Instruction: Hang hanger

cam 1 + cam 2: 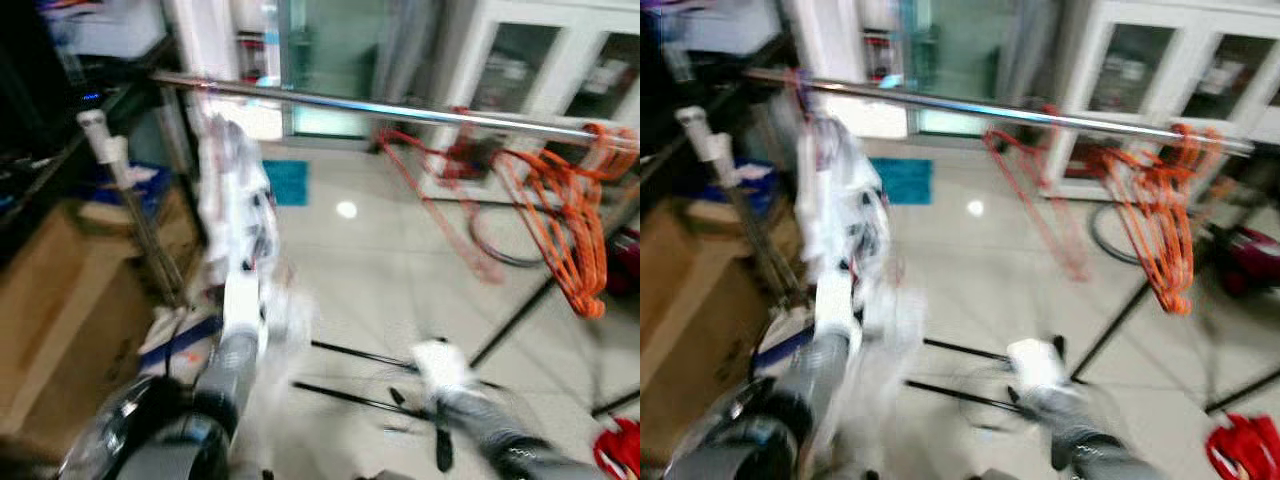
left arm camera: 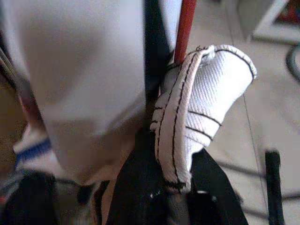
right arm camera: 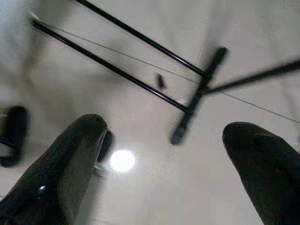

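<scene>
Pale tiled floor (image 1: 400,270), glossy, with white cabinets (image 1: 540,70) at the back and a chrome rail (image 1: 400,108) running across the head views, which are blurred. Orange hangers (image 1: 565,220) bunch on the rail well off toward the right gripper's side; one more (image 1: 435,205) hangs apart from them, nearer the middle.

Left gripper (image 2: 161,187) is raised just under the rail's near end — fingers clamped on white stitched fabric (image 2: 197,112), with the red hanger's stem (image 2: 183,28) rising just beyond the fingertips. White garment (image 1: 235,215) hangs above this gripper; whether its hook sits on the rail I cannot tell.

Right gripper (image 3: 164,159) is low, fingers (image 3: 75,159) wide apart, holding nothing; black rack legs (image 3: 140,65) cross the floor beyond it. Cardboard box (image 1: 70,310) lies out past the left arm.
</scene>
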Robot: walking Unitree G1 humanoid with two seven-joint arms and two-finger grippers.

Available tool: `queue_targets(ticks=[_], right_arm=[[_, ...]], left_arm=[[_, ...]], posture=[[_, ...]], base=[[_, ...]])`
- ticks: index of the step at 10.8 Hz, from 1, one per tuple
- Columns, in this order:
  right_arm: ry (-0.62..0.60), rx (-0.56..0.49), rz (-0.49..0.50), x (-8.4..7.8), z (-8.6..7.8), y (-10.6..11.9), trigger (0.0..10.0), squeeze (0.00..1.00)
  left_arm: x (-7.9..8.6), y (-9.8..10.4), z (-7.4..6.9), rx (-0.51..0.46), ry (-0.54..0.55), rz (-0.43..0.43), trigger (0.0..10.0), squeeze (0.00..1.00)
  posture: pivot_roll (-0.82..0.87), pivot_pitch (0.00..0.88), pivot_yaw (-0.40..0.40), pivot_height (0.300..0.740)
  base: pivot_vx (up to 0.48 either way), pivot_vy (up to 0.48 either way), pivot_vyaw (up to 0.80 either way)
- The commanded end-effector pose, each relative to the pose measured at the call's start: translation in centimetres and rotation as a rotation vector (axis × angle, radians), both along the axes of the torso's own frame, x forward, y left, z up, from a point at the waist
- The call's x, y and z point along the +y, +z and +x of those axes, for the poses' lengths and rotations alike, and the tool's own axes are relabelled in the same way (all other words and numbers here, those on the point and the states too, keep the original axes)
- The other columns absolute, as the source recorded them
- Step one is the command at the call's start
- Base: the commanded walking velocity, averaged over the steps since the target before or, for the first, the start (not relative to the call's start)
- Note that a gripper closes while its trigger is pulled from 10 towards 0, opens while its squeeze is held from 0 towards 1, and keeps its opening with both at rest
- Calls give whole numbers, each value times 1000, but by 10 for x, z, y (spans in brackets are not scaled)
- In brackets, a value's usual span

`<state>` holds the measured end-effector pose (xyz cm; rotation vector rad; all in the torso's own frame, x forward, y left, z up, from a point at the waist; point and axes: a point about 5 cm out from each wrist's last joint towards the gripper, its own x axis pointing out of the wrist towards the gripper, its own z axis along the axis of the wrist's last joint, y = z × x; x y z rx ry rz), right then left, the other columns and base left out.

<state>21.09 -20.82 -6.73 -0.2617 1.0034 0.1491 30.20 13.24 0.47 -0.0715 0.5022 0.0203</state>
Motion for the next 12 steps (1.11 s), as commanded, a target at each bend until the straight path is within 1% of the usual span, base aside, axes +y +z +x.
queue_targets(ticks=[1,2,3,4,5,6,7,9,10,11,12], right_arm=[[11,-12,12,0,1,1,10000,0],[12,-12,12,-1,0,1,10000,0],[13,-11,16,0,0,0,10000,0],[15,-11,19,1,-1,0,10000,0],[13,-8,22,1,-2,-1,10000,0],[-3,-2,18,1,-3,-2,10000,0],[-4,3,11,2,-4,-2,10000,0],[0,5,4,9,-3,-3,10000,0],[3,4,10,18,0,-3,10000,0],[8,5,12,24,1,-4,10000,0],[11,5,13,26,1,-4,10000,0]], left_arm=[[-6,28,21,-119,-18,-27,10000,0],[-12,42,30,-169,-37,-44,10000,0],[-15,58,38,-197,-14,-45,10000,0],[-15,60,38,-190,-1,-27,10000,0],[-23,56,32,-155,8,-40,10000,0],[-35,64,31,-181,-26,-52,10000,0],[-40,78,37,-230,-45,-40,10000,0],[-40,108,51,-320,-64,-2,10000,0],[-39,128,61,-371,-81,11,10000,0],[-34,146,72,-413,-80,18,10000,0],[-33,157,77,-440,-89,16,10000,0]], posture=[[-48,0,-23,740],[-45,0,-25,740],[-52,0,-19,740],[-55,0,-16,740],[-56,0,-16,740],[-58,0,-14,740],[-56,0,-16,740],[-54,0,-16,740],[-54,0,-16,740],[-59,0,-9,740],[-62,0,-7,740]], base=[[0,0,0],[0,0,0],[0,0,0],[0,0,0],[0,0,0],[0,0,0],[0,0,0],[0,0,0],[0,0,0],[0,0,0],[0,0,0]])
